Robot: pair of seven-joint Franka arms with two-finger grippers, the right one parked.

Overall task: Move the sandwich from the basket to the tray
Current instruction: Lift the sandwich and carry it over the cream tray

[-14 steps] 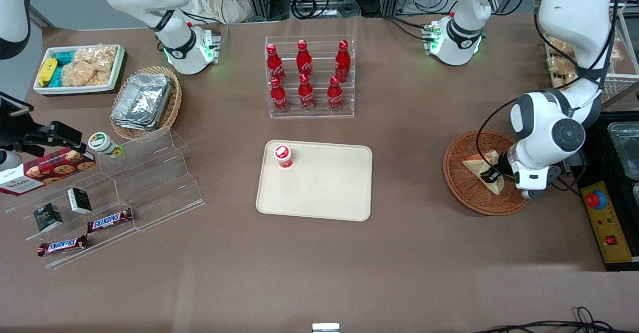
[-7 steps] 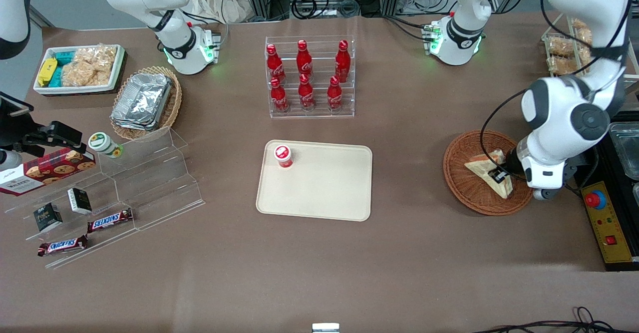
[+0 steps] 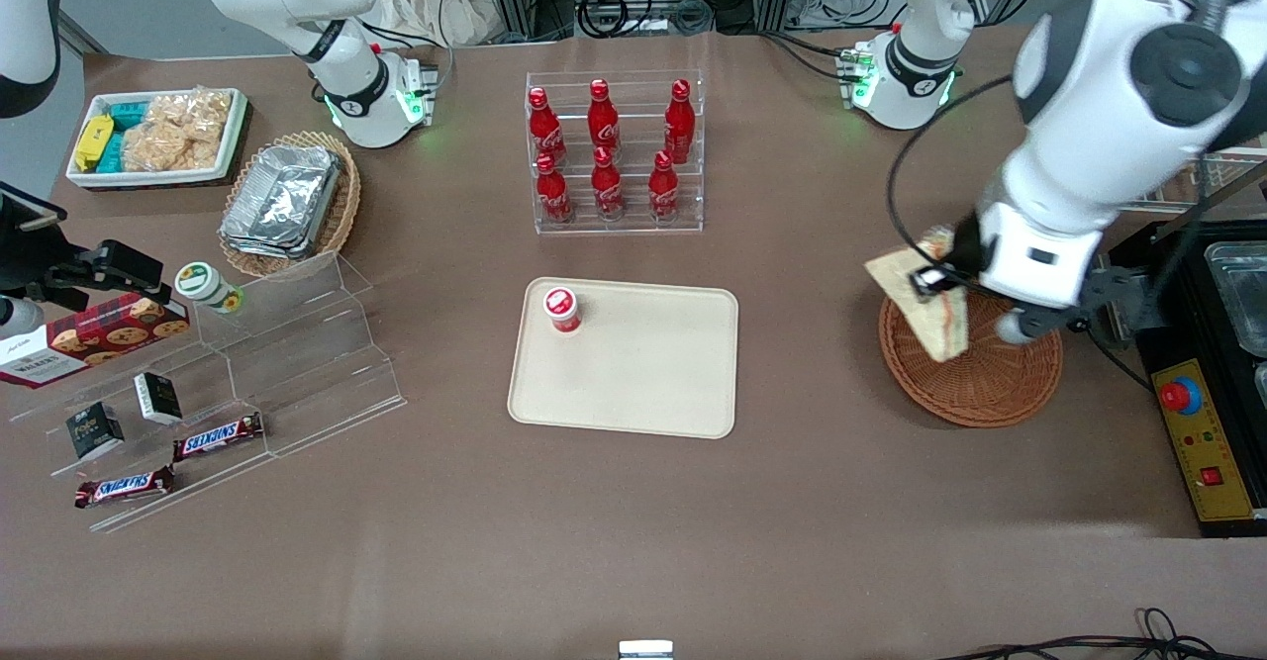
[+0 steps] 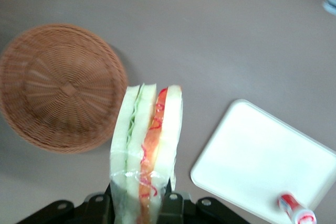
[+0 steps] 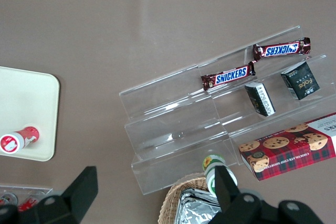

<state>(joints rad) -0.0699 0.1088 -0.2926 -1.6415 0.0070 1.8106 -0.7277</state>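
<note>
My left gripper [image 3: 935, 282] is shut on the sandwich [image 3: 916, 302], a plastic-wrapped wedge of white bread with red-orange and green filling [image 4: 147, 145]. It hangs in the air above the rim of the round reddish-brown wicker basket [image 3: 975, 378], on the side toward the tray. The basket [image 4: 60, 87] holds nothing. The cream-beige tray [image 3: 633, 373] lies in the middle of the table, well apart from the sandwich. In the left wrist view the tray [image 4: 252, 156] shows beside the sandwich, with my gripper [image 4: 144, 205] clamped on the wedge's lower end.
A small red-capped bottle [image 3: 561, 309] stands on the tray's corner nearest the bottle rack. A clear rack of red cola bottles [image 3: 614, 155] stands farther from the front camera than the tray. A yellow control box with a red button [image 3: 1193, 432] lies beside the basket.
The gripper has lifted the sandwich out of the basket and carried it up and toward the tray. The basket now holds nothing.
</note>
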